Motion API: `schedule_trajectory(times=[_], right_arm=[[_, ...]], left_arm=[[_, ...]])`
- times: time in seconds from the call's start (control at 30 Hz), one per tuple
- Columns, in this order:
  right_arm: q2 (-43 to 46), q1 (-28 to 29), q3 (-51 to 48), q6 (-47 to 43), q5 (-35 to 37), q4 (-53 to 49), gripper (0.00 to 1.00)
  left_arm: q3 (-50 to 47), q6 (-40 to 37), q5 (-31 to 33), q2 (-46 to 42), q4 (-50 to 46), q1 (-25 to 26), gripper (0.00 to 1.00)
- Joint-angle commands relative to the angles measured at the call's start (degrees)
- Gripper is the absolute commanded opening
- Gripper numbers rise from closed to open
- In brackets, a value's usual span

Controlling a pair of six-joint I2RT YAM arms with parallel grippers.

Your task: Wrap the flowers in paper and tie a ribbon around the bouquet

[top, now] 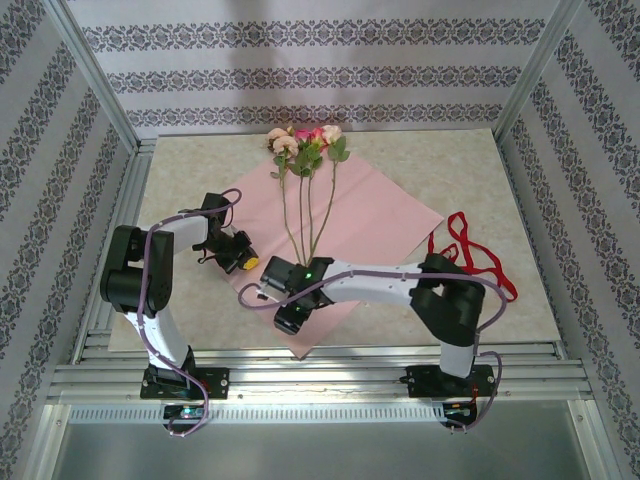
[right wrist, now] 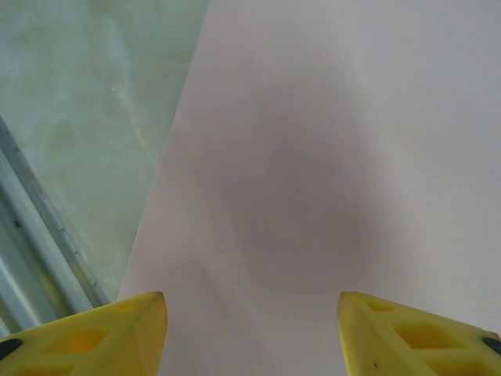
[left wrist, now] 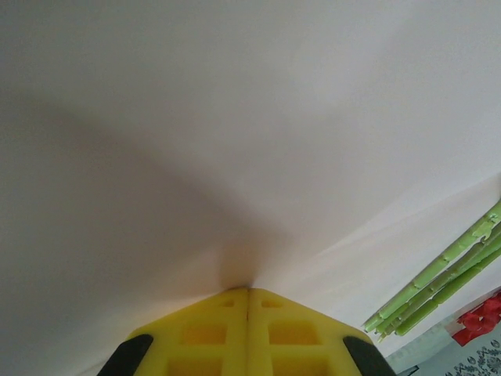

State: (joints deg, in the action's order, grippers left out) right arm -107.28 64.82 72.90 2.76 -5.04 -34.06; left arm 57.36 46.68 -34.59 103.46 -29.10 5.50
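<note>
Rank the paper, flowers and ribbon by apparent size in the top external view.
1. paper: largest by far.
2. flowers: a small cluster of heads with long stems lying on the sheet.
3. ribbon: a thin red tangle. Its spread is close to the flowers', so that order is unsure.

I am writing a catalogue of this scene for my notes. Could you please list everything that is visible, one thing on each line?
flowers: one small bunch, pink, peach and magenta heads on green stems, lying on the paper with heads toward the far side
paper: one sheet, pale pink face up, spread like a diamond in the middle of the table
ribbon: one, bright red, in loose loops on the table to the right of the paper
table: one, beige marbled
walls: three, grey-white patterned, around the table
left arm and right arm: two, white and black with purple cables, bases at the near edge
left hand: one, yellow fingers, shut at the paper's left corner, apparently pinching it
right hand: one, yellow fingers, open above the paper's near part
</note>
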Motion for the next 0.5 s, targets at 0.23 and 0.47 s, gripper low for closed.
schedule_trajectory(times=[0.23, 0.47], right_arm=[[-2.60, -1.43, 1.66, 2.22, 1.90, 1.24, 0.54], [2.14, -4.19, -2.28, 4.75, 0.01, 2.18, 0.56]], left_arm=[[1.81, 0.35, 3.37, -7.30, -1.52, -0.23, 0.00], [-0.47, -1.59, 1.38, -6.06, -5.11, -0.24, 0.00]])
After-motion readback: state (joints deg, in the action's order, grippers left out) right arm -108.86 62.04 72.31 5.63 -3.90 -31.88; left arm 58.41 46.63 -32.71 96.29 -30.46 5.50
